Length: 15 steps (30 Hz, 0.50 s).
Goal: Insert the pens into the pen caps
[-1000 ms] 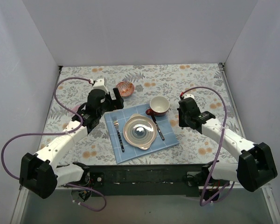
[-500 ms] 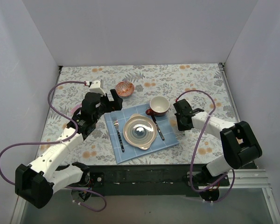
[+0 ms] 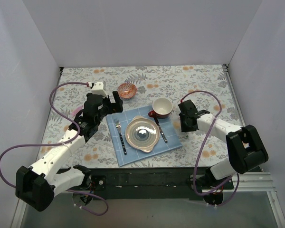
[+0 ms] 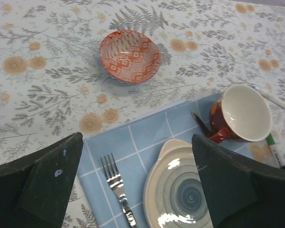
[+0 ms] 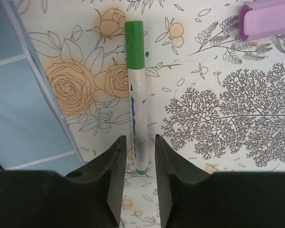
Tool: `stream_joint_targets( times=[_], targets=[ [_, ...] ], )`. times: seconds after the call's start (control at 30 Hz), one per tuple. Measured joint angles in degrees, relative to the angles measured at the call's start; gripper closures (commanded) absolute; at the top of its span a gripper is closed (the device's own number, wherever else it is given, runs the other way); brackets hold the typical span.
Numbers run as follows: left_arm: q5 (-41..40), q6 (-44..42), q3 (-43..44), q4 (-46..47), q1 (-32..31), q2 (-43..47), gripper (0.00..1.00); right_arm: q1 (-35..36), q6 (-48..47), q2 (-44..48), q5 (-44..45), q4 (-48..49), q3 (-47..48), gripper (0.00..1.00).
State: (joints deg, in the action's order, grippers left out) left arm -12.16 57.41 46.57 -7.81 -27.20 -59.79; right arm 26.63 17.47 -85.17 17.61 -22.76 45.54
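In the right wrist view a white pen with a green cap (image 5: 135,90) lies flat on the flowered tablecloth. My right gripper (image 5: 140,140) is low over it, its fingers narrowly apart on either side of the pen's uncapped lower end, with thin gaps showing. A lilac-pink pen or cap (image 5: 268,19) lies at the top right. My left gripper (image 4: 137,137) is wide open and empty above the blue placemat. In the left wrist view a white pen (image 4: 271,97) lies beyond the mug and a green pen end (image 4: 271,145) shows at the right edge. In the top view the right gripper (image 3: 184,124) hides the pens.
A blue placemat (image 3: 128,118) holds a plate (image 3: 142,134), a fork (image 3: 120,135) and a knife (image 3: 161,130). A red-and-cream mug (image 3: 162,107) stands at its far right corner and a red patterned bowl (image 3: 127,89) behind it. White walls enclose the table.
The right arm has lowered its gripper to just above the table by the mat's right edge. The left arm has shifted a little left.
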Motion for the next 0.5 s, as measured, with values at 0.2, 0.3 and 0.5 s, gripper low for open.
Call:
stream_joint_targets(
  times=[0.2,0.3,0.5],
  targets=[
    [-6.1,-5.51,-0.35,-0.24,0.44,-2.16,0.04,0.0,0.31,10.19,-3.93,-1.86,1.01,0.42],
    [-7.78,-7.98,-0.39,-0.39,2.1,-4.33,0.05,0.0,0.31,17.22,-7.85,-0.72,2.27,0.39],
    [-6.67,-13.14,2.62,-3.54,12.13,-13.66,0.04,0.0,0.96,28.85,-20.7,4.96,0.92,0.36]
  ],
)
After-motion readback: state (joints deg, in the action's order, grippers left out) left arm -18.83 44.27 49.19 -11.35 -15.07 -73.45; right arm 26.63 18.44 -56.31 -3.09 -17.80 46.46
